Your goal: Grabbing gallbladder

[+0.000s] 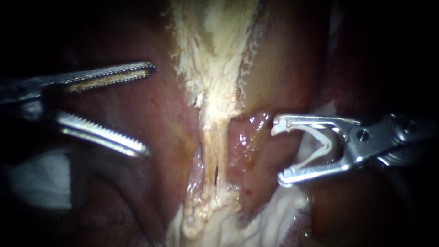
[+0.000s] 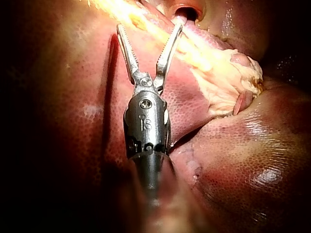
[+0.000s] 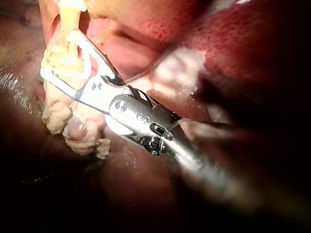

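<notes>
At 9 o'clock your left instrument (image 1: 150, 111) gapes, jaws gripping nothing; at 3 o'clock your right instrument (image 1: 277, 152) holds a white clip (image 1: 325, 147) in spread jaws, near the pale strand (image 1: 211, 114).

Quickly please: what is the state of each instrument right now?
Left instrument: open, holding nothing.
Right instrument: spread apart, holding a white clip; no tissue gripped.

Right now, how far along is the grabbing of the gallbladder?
Done: nothing is gripped yet. In hand: the left instrument has its jaws open beside the pale strand of tissue, holding nothing. The right instrument carries a white clip in its jaws. Left: the whole grab, closing those left jaws on tissue.
</notes>
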Available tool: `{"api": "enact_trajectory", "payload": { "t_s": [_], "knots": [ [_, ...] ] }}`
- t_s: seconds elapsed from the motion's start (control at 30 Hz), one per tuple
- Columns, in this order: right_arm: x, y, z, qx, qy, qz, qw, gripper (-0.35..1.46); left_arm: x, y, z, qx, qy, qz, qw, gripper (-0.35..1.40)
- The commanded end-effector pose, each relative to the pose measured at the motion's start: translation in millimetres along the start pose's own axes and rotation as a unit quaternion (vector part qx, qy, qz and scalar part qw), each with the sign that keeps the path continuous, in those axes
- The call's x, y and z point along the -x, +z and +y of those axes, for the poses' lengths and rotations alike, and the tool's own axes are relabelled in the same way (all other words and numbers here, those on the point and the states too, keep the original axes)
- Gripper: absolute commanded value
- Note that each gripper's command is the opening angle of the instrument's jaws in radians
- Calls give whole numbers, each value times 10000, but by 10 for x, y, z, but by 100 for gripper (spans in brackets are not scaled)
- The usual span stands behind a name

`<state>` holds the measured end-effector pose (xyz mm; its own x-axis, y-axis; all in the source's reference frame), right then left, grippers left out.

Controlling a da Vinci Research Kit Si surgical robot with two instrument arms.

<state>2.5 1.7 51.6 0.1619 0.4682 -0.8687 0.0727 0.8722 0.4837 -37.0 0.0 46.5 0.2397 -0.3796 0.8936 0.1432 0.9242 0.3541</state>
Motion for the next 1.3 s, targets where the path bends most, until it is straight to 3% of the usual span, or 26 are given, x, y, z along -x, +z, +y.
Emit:
{"api": "enact_trajectory", "payload": {
  "t_s": [0.03, 0.33, 0.57, 0.87, 0.97, 1.3],
  "knots": [
    [0, 0, 0, -1, 0, -1, 10000, 57, 0, 0, 0, 0, 1, 0, 10000, 80],
    [0, 0, 0, -2, 0, 0, 10000, 57, 2, -1, -4, 29, -2, 7, 10000, 72],
    [-1, 0, 0, -2, 2, 0, 10000, 57, 16, 10, -19, 309, -559, 68, 9979, 63],
    [-1, 0, 0, -2, 3, 0, 10000, 57, 20, 35, -17, 652, -878, 280, 9936, 57],
    [-2, 0, 0, -2, 3, 0, 10000, 57, 21, 44, -18, 787, -962, 368, 9916, 55],
    [-2, 0, 0, -3, 3, 0, 10000, 57, 11, 66, -26, 1246, -1482, 844, 9774, 52]
  ]
}}
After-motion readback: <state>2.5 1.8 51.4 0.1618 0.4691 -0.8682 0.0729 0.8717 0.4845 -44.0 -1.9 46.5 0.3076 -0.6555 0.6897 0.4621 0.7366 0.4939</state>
